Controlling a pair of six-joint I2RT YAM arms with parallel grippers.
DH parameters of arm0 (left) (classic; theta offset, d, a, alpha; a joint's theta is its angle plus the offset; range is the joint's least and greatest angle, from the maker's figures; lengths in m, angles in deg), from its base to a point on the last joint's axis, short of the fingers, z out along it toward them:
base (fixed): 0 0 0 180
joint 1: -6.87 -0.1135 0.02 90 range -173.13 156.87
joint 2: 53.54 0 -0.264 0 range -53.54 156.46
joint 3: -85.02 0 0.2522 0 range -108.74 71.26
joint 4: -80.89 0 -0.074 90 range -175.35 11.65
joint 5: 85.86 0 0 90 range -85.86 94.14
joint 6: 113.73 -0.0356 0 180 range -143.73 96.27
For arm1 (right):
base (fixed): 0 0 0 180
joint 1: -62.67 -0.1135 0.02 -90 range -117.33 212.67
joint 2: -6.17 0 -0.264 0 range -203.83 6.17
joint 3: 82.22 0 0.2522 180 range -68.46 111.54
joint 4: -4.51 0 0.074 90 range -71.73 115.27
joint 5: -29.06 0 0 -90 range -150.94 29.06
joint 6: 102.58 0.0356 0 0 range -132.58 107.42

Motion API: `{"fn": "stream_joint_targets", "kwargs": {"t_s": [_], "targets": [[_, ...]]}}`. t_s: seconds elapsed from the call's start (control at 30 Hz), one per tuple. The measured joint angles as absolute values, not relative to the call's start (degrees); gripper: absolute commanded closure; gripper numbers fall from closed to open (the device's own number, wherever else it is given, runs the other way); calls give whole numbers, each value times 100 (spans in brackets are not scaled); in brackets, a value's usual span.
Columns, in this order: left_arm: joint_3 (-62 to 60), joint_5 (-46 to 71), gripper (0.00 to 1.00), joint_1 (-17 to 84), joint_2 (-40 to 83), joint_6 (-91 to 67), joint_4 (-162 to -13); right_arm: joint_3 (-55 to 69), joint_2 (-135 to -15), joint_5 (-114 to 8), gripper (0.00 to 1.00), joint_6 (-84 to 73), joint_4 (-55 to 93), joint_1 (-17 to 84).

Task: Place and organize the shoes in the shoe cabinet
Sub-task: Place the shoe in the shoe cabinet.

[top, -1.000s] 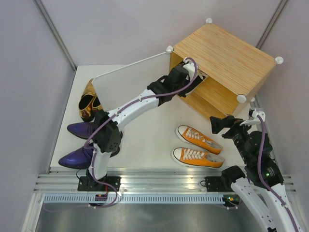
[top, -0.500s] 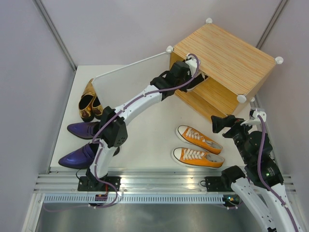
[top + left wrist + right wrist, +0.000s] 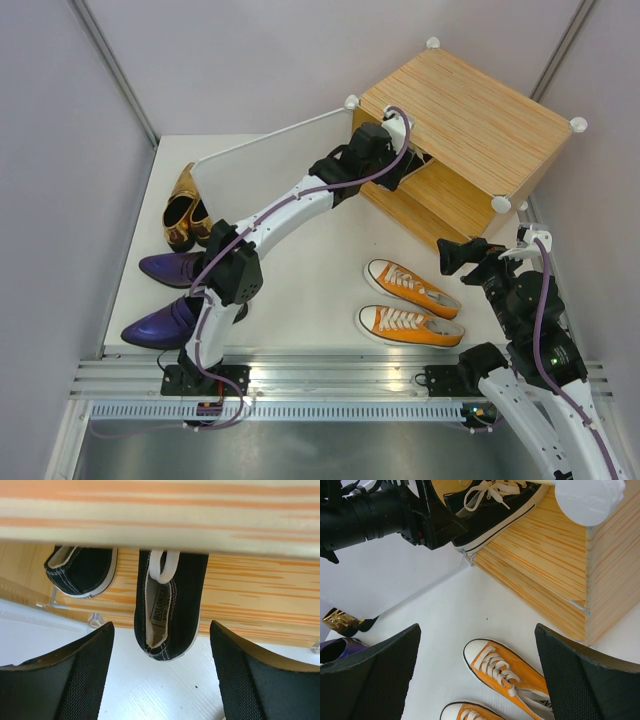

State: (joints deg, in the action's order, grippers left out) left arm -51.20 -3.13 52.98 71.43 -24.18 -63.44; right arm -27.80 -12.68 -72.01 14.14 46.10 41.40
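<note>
The wooden shoe cabinet (image 3: 460, 130) stands at the back right, its white door (image 3: 270, 160) swung open to the left. My left gripper (image 3: 161, 645) is open at the cabinet's mouth, just behind the heel of a black sneaker (image 3: 172, 605) that lies on the inner shelf with its heel past the shelf edge. The other black sneaker (image 3: 82, 570) sits to its left. Two orange sneakers (image 3: 412, 288) (image 3: 410, 326) lie on the table in front of the cabinet. My right gripper (image 3: 477, 635) hangs open above the orange sneakers' heels, holding nothing.
Gold pumps (image 3: 185, 205) and two purple loafers (image 3: 170, 268) (image 3: 155, 325) lie along the table's left edge, beside the left arm's base. The left arm stretches diagonally across the table. Grey walls close in both sides.
My left gripper reached slightly further into the cabinet, then opened and let go of the black sneaker, which now rests on the shelf. The right arm has not moved.
</note>
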Motion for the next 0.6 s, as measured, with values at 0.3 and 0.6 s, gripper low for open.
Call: {"fn": "stream_joint_targets", "kwargs": {"t_s": [0.3, 0.6], "targets": [[-3839, -262, 18, 5296, 6535, -2282, -6770, -2780, -1268, -7199, 2, 1414, 4613, 4140], [-3649, 105, 19, 5149, 6481, -2051, -7076, -2782, -1268, -7199, 2, 1414, 4608, 4140]]}}
